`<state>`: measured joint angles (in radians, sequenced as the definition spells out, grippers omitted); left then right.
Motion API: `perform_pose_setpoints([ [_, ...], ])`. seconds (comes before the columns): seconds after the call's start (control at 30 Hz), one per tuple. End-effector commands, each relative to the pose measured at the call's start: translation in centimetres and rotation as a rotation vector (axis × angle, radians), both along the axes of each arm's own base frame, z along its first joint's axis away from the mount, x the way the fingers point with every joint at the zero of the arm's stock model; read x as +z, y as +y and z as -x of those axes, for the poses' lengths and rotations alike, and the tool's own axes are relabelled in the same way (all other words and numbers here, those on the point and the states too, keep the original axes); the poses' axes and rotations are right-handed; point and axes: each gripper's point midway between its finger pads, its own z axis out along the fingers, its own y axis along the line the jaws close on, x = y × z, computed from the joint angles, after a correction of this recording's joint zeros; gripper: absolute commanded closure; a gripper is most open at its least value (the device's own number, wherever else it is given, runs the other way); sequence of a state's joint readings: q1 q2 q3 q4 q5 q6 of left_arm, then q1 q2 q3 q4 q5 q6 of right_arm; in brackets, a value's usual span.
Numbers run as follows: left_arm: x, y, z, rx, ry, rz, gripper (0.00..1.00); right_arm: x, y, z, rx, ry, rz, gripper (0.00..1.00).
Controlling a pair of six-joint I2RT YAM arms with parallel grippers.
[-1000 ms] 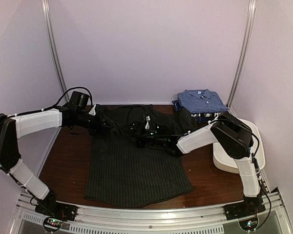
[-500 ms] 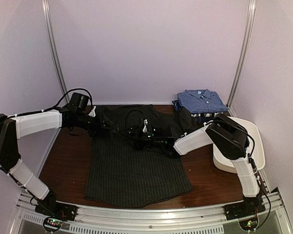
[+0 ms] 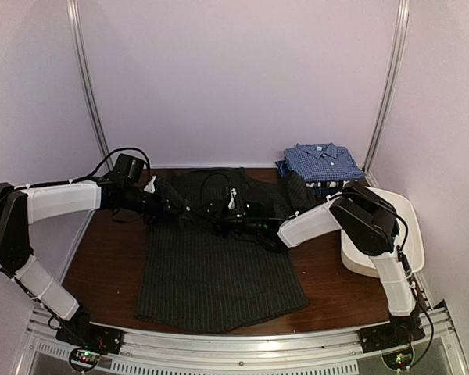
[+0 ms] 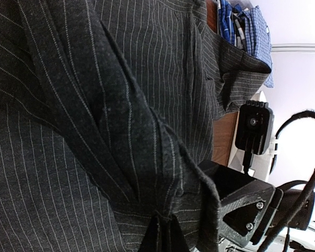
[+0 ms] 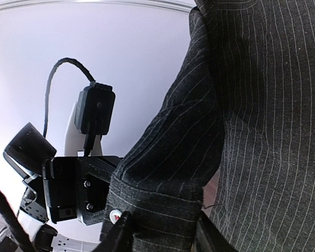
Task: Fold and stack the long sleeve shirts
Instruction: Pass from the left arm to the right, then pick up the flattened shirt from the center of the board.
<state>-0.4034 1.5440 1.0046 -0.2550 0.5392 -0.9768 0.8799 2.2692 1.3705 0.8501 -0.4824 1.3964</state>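
- At the middle of the table (image 3: 109,250) lies the charcoal shirt (image 3: 219,266), its body spread flat towards the near edge and its top end bunched at the far side.
- Both arms reach in over that bunched end, and the two grippers sit close together above it.
- The left gripper (image 4: 165,236) comes in from the left. Its fingers are pressed together on a fold of pinstriped cloth, which rises in a ridge away from the pinch.
- The right gripper (image 5: 163,233) comes in from the right. Its fingers (image 5: 121,233) stand apart, one on each side of a cuff (image 5: 157,205).
- Whether these fingers are squeezing the cuff or only flanking it, I cannot tell.
- A white button (image 5: 114,216) shows on the cuff, just beside the left-hand finger in the right wrist view.
- At the far right corner the blue shirt (image 3: 322,160) sits folded, collar up, on top of a folded navy shirt (image 3: 326,187).
- A white tub (image 3: 410,234) stands at the table's right edge, just nearer than that stack and partly hidden by the right arm.
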Motion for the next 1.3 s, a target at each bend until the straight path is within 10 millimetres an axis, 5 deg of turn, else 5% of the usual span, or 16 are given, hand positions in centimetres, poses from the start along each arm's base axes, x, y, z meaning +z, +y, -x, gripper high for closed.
perform_pose_setpoints([
  [0.0,1.1,-0.5,0.0,-0.014,-0.038,0.032,1.0,1.6,0.4,0.2,0.013,-0.048,-0.026,0.68],
  [0.4,0.6,-0.7,0.4,-0.04,-0.033,0.029,1.0,0.9,-0.2,0.3,0.006,-0.103,0.07,1.0],
  [0.53,0.5,-0.3,0.6,-0.051,-0.038,-0.003,1.0,1.2,-1.2,-0.4,-0.013,-0.158,0.148,1.0],
  [0.67,1.3,0.7,0.4,-0.034,-0.066,-0.073,0.8,2.0,-2.5,-1.5,-0.005,-0.271,0.308,1.0],
  [0.97,2.0,4.0,1.0,0.015,-0.093,-0.255,0.63,5.6,-7.0,-6.0,-0.035,-0.495,0.65,1.0],
  [1.27,-3.1,8.5,6.9,0.062,0.068,-0.431,0.59,8.5,-9.4,-8.5,-0.056,-0.642,0.907,1.0],
])
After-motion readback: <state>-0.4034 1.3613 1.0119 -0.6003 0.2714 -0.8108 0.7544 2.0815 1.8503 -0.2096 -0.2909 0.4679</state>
